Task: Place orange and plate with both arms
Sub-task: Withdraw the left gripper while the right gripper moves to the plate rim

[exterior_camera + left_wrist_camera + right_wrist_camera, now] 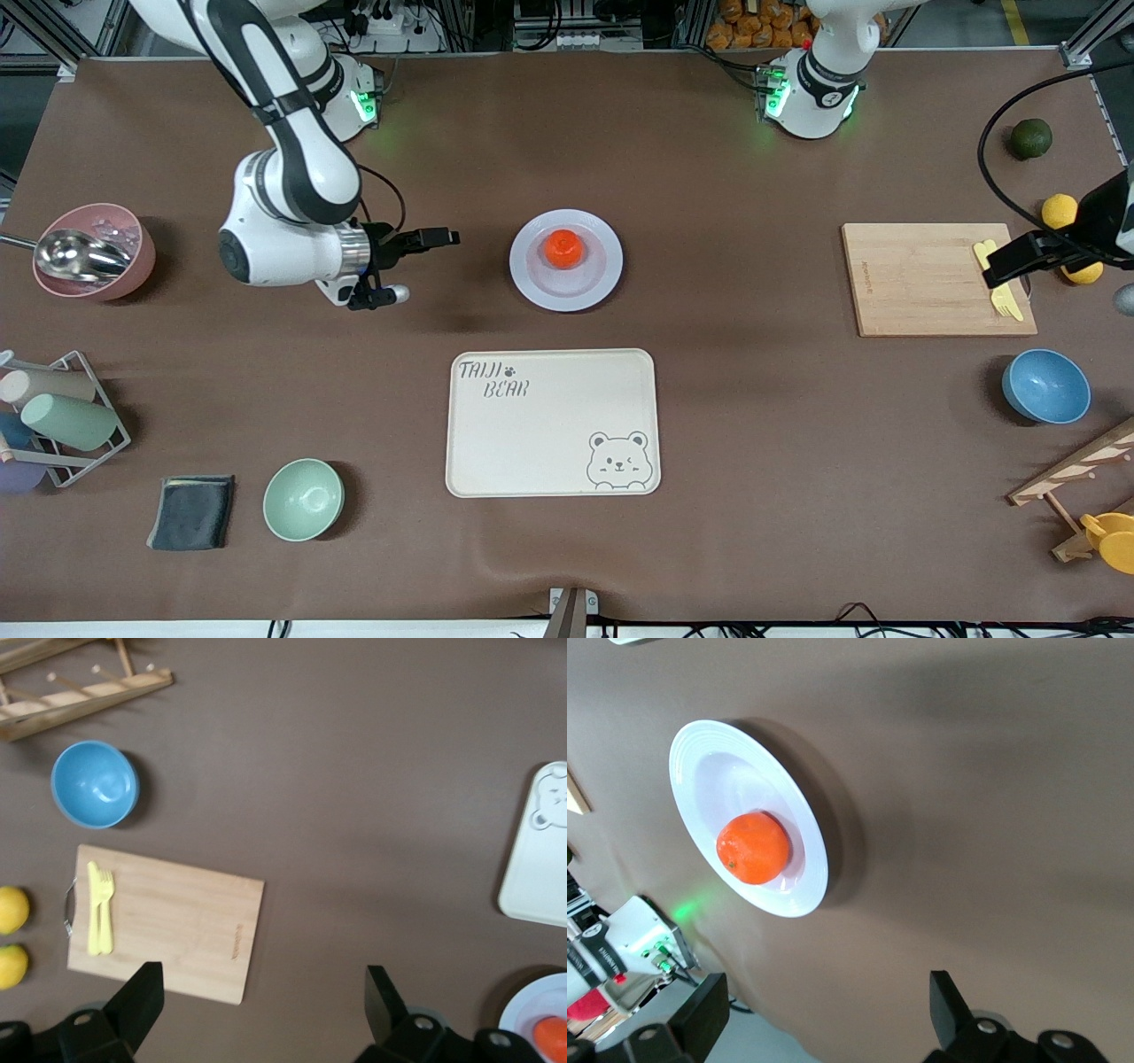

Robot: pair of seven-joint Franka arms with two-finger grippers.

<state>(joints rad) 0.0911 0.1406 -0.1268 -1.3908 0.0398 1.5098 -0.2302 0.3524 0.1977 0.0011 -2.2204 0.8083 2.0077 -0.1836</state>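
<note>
My right gripper (403, 266) hovers over bare brown table beside the round, glossy, pale lavender-white plate (598, 282), fingers spread and holding nothing. The small bright red-orange orange (564, 248) sits in the plate's middle, farther from the front camera than the cream rectangular bear-print tray (549, 425). I judge the plate stiff, slippery and breakable, best pinched at its wide rim; the orange would roll if tipped. My left gripper (257, 997) waits over the pale wooden cutting board (921, 279), fingers spread, empty.
</note>
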